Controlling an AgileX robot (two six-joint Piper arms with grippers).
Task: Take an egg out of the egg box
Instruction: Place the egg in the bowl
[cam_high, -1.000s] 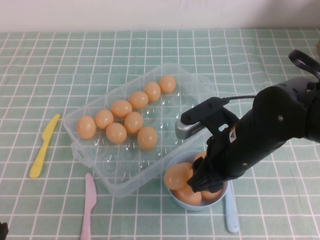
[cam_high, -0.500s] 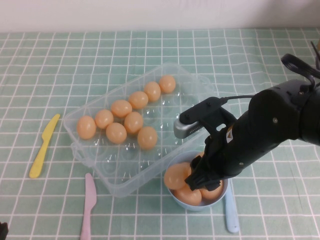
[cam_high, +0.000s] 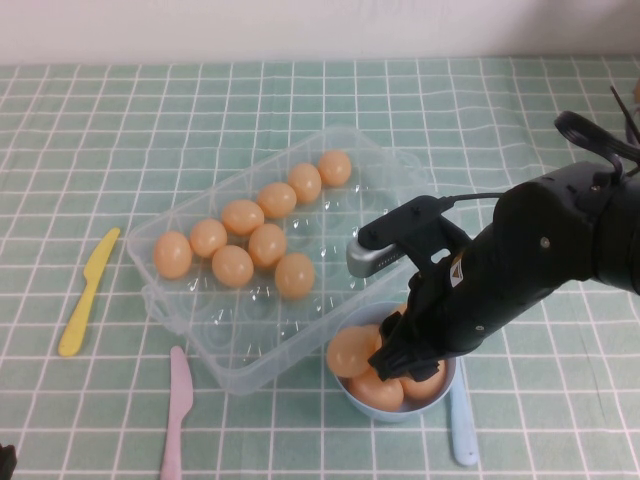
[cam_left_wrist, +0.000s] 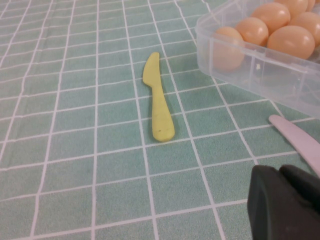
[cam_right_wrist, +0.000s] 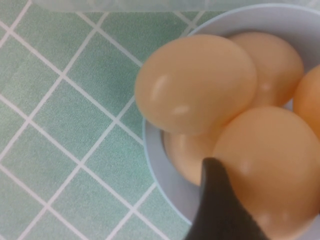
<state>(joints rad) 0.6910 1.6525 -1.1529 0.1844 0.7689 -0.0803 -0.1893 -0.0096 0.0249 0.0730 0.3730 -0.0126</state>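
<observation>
The clear plastic egg box (cam_high: 250, 352) lies open at mid-table with several orange-tan eggs (cam_high: 268, 243) in its dimples. My right gripper (cam_high: 402, 362) is down in a small light-blue bowl (cam_high: 398, 414) just in front of the box. In the right wrist view one black finger (cam_right_wrist: 216, 200) presses against the side of an egg (cam_right_wrist: 272, 165), which sits between the jaws above the other eggs in the bowl (cam_right_wrist: 159, 167). The second finger is out of view. My left gripper (cam_left_wrist: 281, 172) is shut and empty, low over the cloth at the front left, far from the box.
A yellow plastic knife (cam_high: 88, 290) lies left of the box and shows in the left wrist view (cam_left_wrist: 158, 100). A pink knife (cam_high: 177, 410) lies in front of the box, a light-blue knife (cam_high: 462, 420) right of the bowl. A green checked cloth covers the table.
My right arm has shifted slightly left and down over the bowl. The eggs in the box and the knives have not moved.
</observation>
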